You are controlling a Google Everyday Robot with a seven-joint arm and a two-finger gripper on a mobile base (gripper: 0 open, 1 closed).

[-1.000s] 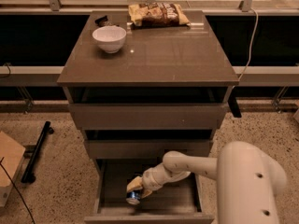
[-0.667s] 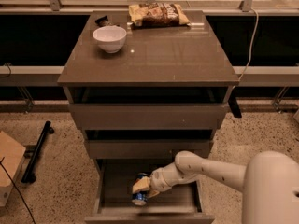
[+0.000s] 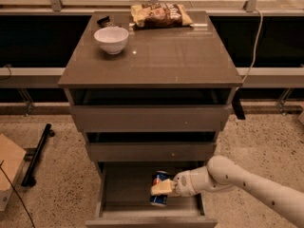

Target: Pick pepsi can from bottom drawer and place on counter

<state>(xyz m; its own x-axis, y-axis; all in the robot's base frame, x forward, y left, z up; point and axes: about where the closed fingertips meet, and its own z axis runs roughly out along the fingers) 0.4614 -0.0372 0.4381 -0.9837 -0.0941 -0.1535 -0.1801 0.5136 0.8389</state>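
Note:
The bottom drawer [image 3: 124, 188] is pulled open at the foot of the cabinet. The pepsi can [image 3: 159, 188], dark blue with a silver top and red-white marks, is held upright over it toward the right. My gripper [image 3: 162, 188] reaches in from the right on a white arm, and its pale fingers [image 3: 162, 189] sit against the can's front, closed around it. The can's base is well above the drawer floor. The counter [image 3: 156, 56] is the glossy grey-brown top above.
A white bowl [image 3: 111, 39] stands on the counter's back left, a chip bag [image 3: 160, 15] at the back middle, a small dark object [image 3: 103, 20] behind the bowl. Two upper drawers stand slightly open. A black bar [image 3: 38, 153] and a cardboard box [image 3: 8, 167] lie on the floor at left.
My arm has drawn back to the right and risen. The can, tipped low in the drawer before, now stands upright and higher in my gripper.

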